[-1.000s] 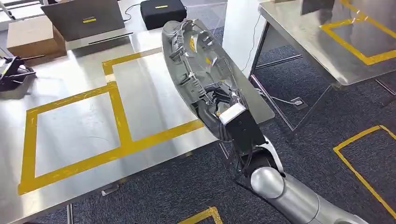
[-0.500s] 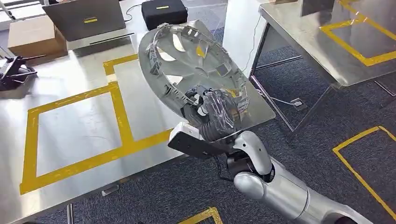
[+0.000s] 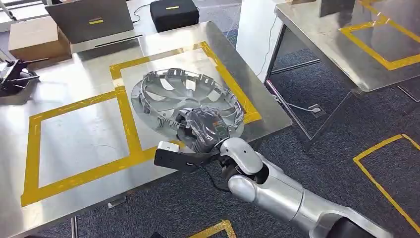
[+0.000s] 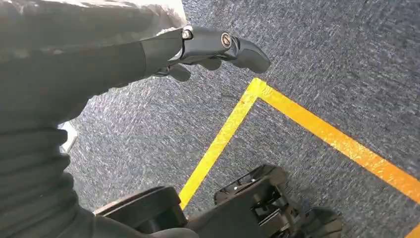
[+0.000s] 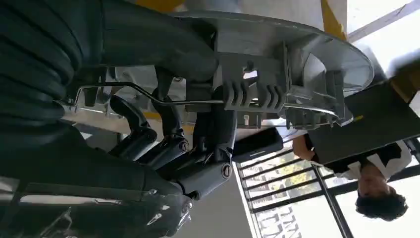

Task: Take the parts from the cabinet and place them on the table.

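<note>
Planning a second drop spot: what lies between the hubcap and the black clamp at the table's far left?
In the head view, bare steel table crossed by yellow tape between hubcap and clamp.

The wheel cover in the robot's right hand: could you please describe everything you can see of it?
The wheel cover is a round silver-grey disc, seemingly plastic, with its inner side facing up: curved spokes with openings between them, clips around the rim and a thin wire ring held in ribbed clips, as the right wrist view shows. It lies low and slightly tilted over the steel table, above the right-hand square of yellow tape. The right hand grips its near edge. Whether it already rests on the table is unclear.
</note>
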{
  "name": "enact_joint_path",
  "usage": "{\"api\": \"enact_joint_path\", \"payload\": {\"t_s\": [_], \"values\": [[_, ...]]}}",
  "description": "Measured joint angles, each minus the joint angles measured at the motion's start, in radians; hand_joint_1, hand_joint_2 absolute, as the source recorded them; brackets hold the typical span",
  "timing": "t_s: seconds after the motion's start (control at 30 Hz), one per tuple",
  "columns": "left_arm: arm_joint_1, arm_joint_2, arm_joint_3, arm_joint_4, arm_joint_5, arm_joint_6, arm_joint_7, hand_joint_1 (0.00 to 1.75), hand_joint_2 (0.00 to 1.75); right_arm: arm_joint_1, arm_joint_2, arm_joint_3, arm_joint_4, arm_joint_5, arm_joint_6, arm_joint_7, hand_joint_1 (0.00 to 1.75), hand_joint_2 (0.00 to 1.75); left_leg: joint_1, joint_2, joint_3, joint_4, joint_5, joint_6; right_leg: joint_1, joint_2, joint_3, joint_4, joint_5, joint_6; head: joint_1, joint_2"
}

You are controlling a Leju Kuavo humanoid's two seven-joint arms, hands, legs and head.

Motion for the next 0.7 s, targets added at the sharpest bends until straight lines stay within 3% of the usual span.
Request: {"api": "enact_joint_path", "payload": {"t_s": [0.23,0.27,0.53,0.57,0.7], "values": [[-0.001,-0.009,-0.006,0.000,-0.023,-0.010,0.002,0.00,1.75,-0.005,0.048,0.040,0.145,-0.008,0.006,-0.053,1.75,1.75,0.000,0.000,0.000,0.000,0.000,0.000,0.000,0.000,0.000,0.000,0.000,0.000,0.000,0.000],[-0.001,-0.010,-0.006,0.000,-0.026,-0.011,0.002,0.00,1.75,-0.005,0.053,0.045,0.164,-0.010,0.004,-0.062,0.00,0.00,0.000,0.000,0.000,0.000,0.000,0.000,0.000,0.000,0.000,-0.001,0.000,0.000,0.000,0.000],[-0.001,-0.016,-0.016,0.000,-0.047,-0.012,0.001,0.00,1.75,-0.004,0.097,0.077,0.276,-0.015,-0.027,-0.105,0.00,0.00,0.000,0.000,0.001,0.000,0.000,0.000,0.000,0.000,0.002,-0.001,0.000,0.000,0.000,0.000],[-0.001,-0.016,-0.016,0.000,-0.047,-0.012,0.001,0.00,0.00,-0.004,0.101,0.080,0.285,-0.015,-0.030,-0.107,0.00,0.00,0.000,0.000,0.002,0.000,0.000,0.000,0.000,0.000,0.002,-0.001,0.000,0.000,0.000,0.000],[-0.001,-0.017,-0.017,0.000,-0.047,-0.018,0.002,0.00,0.00,-0.003,0.111,0.090,0.313,-0.015,-0.042,-0.110,0.00,0.00,0.000,0.000,0.004,0.000,0.000,0.000,0.000,0.000,0.004,-0.001,0.000,0.000,0.000,0.000]]}}
